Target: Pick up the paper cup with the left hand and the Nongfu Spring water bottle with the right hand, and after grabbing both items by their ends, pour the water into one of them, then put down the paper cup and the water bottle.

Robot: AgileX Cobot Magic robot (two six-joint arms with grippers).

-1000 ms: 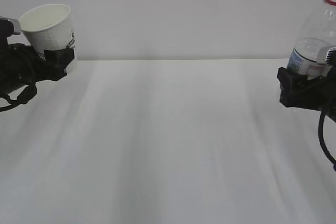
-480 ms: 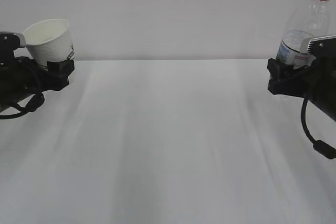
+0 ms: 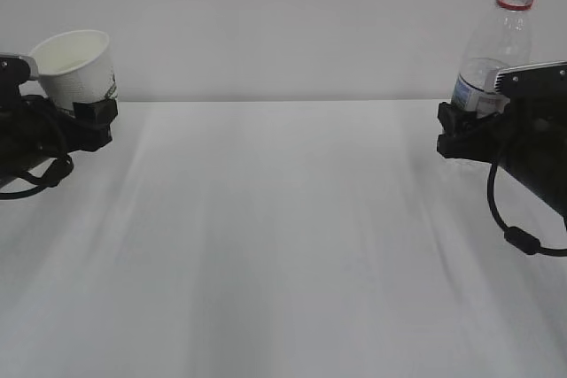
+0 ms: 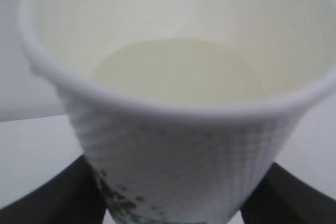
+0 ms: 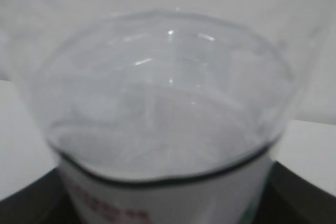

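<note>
Since a second earlier, your right gripper (image 3: pixel 465 121) had carried the Nongfu Spring water bottle (image 3: pixel 490 55) inward, clamped low; your left gripper (image 3: pixel 84 117) pinched the paper cup (image 3: pixel 75 66), both above the counter (image 3: pixel 283 236). An uncapped bottle tipped short of the cup could spill.

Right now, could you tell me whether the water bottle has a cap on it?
No, the water bottle ends in an open mouth above its red neck ring, with no cap on it.
</note>
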